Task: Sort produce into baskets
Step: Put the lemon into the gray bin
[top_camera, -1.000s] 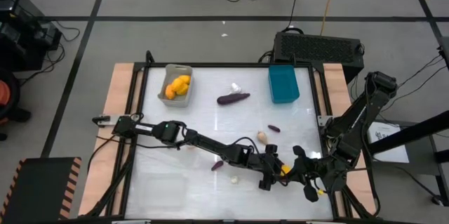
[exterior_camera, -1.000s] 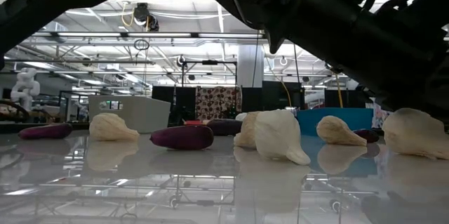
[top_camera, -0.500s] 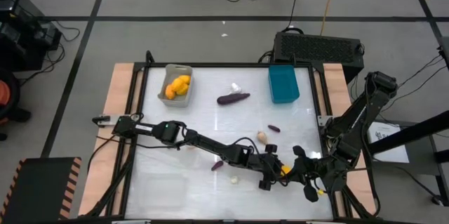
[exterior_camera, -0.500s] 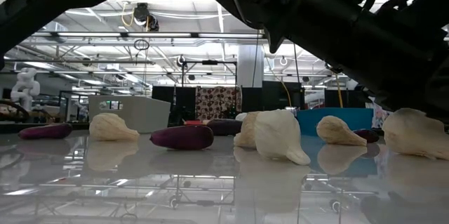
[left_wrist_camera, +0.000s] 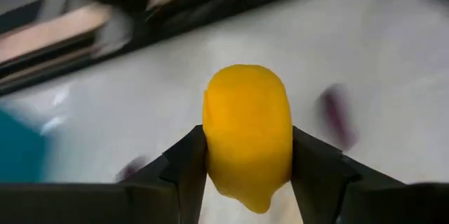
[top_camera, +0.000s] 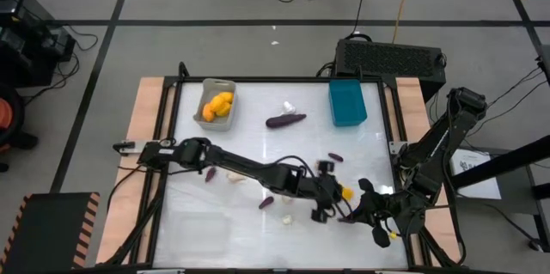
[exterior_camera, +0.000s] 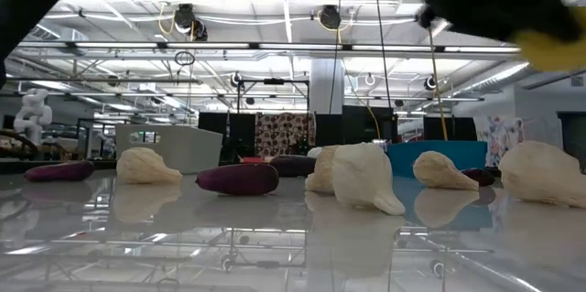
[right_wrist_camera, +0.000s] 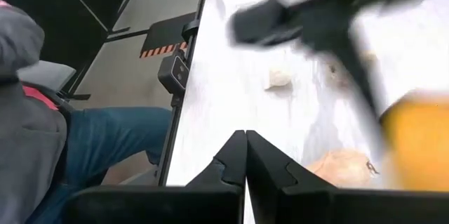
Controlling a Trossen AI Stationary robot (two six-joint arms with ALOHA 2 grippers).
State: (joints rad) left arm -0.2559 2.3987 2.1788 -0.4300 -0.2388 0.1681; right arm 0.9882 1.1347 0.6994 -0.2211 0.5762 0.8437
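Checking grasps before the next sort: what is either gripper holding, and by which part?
The left gripper holds an orange-yellow fruit, its fingers pressing the two opposite sides at its lower half. The right gripper is shut on nothing.

Orange-yellow fruit [left_wrist_camera: 247, 134], teal basket [top_camera: 347, 102], grey basket [top_camera: 206, 94], purple eggplant [top_camera: 285, 120]

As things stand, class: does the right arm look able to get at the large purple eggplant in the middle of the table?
Probably not easily. The right hand sits shut at the near right edge, and the large eggplant lies far across the table. The left hand, gripping a yellow fruit, also hangs partly between them.
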